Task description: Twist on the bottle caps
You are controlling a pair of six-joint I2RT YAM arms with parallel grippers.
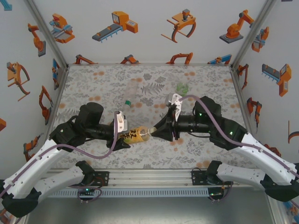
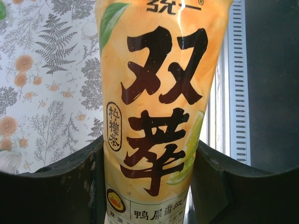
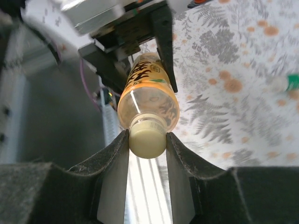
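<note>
The amber bottle (image 1: 135, 135) with its yellow label and dark writing is held tilted above the table, neck pointing right. My left gripper (image 1: 122, 135) is shut on its body; in the left wrist view the label (image 2: 159, 107) rises between my dark fingers (image 2: 51, 186). My right gripper (image 1: 152, 134) is shut on a cream-white bottle cap (image 3: 147, 140) that sits on the bottle's neck, with a pad pressed against each side. A second white cap (image 2: 89, 29) lies on the table. A clear bottle with a small green cap (image 1: 127, 101) lies behind my left arm.
A clear bottle with a green label (image 1: 182, 87) stands at the back right of the flowered table (image 1: 154, 158). The clear bottle (image 1: 132, 89) with the green cap lies on its side at the back middle. A metal rail (image 1: 149, 177) runs along the near edge, and printed walls close in the sides.
</note>
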